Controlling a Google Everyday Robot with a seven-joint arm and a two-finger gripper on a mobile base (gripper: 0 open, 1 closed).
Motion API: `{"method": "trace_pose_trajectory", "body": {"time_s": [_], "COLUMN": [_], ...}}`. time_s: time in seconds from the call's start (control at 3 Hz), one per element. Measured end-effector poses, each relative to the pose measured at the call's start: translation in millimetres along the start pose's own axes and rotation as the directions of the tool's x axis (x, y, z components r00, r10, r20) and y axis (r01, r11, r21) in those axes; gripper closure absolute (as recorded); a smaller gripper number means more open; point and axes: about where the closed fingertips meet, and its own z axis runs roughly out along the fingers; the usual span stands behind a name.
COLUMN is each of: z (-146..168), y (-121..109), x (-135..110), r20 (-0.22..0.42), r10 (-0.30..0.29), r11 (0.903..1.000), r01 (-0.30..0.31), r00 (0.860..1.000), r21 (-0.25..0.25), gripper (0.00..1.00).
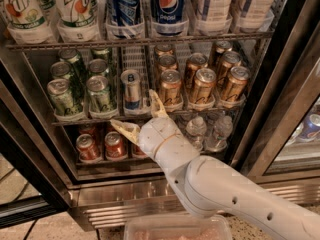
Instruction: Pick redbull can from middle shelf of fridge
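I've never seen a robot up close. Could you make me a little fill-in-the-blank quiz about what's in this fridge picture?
1. The slim can between the green cans and the gold cans is blue and ____.
2. The gripper, at the front edge of the middle shelf just below that can, has its fingers ____.
3. The red cans stand one shelf ____ the slim can.
Missing words: silver; open; below.

Commercial or canteen-type premises. Evidence: a large steel-framed display fridge (150, 194), wire racks stocked in rows with cans, including 7up and Pepsi cans (168, 6); a second cooler (300, 144) adjoins at right. The gripper (141, 115), fingers spread, is at the middle shelf's (90, 119) front edge.
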Motion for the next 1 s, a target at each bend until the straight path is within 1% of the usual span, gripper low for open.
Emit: {"method": "trace_pose_trajectory", "body": {"time_s": [0.67, 1.0], "z": [9.1, 14.6], "y": [-3.7, -6.0], "x": [-1.0, 1.3], "r20": [0.003, 0.002], "r10": [-0.002, 0.007], "r11": [0.9996, 0.9977], "r01": [0.002, -0.007], "r00": [1.0, 1.0], "r21": [0.029, 0.068], "gripper": [0.35, 0.37]}}
